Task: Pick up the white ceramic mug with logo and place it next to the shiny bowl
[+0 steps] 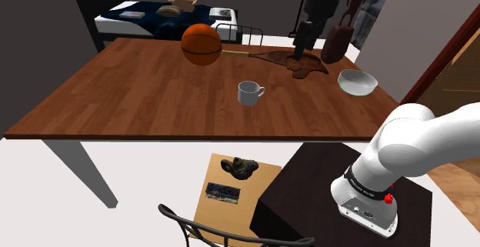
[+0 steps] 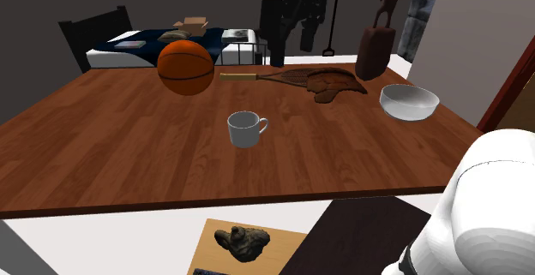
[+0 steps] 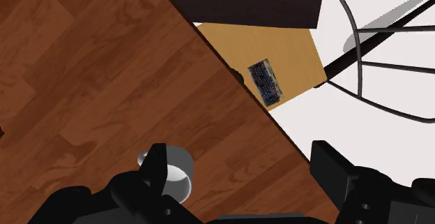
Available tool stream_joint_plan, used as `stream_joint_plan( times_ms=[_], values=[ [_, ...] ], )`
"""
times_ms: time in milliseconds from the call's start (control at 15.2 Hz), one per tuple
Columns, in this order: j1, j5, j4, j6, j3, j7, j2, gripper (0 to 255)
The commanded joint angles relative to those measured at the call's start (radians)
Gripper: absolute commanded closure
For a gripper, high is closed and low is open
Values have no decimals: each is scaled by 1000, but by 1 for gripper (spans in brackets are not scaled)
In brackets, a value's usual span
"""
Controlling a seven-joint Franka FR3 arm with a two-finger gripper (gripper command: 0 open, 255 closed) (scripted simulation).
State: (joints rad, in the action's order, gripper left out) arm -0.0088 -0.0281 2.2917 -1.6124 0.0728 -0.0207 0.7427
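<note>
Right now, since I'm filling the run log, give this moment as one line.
gripper: open, empty | mug: upright on table, ungrasped | bowl: apart from mug

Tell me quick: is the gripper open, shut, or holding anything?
Gripper: open, holding nothing. The white mug stands on the table, apart from the fingers.

On the counter [image 1: 115,91] we find the mug [image 1: 248,93] near the middle. In the shoulder view, the bowl [image 1: 358,82] sits at its 3 o'clock, the basketball [image 1: 201,44] at 11 o'clock and the racket [image 1: 258,54] at 1 o'clock. The bed [image 1: 154,18] lies beyond the counter.
</note>
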Motion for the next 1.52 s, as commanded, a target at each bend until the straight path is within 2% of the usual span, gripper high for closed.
stream_joint_plan(
  times_ms=[0,726,1452],
  values=[
    [0,0,0,0,0,0,0,0],
    [-29,29,85,-371,-5,-9,-275,0],
    [-59,75,-3,-677,-11,3,-658,0]
  ],
)
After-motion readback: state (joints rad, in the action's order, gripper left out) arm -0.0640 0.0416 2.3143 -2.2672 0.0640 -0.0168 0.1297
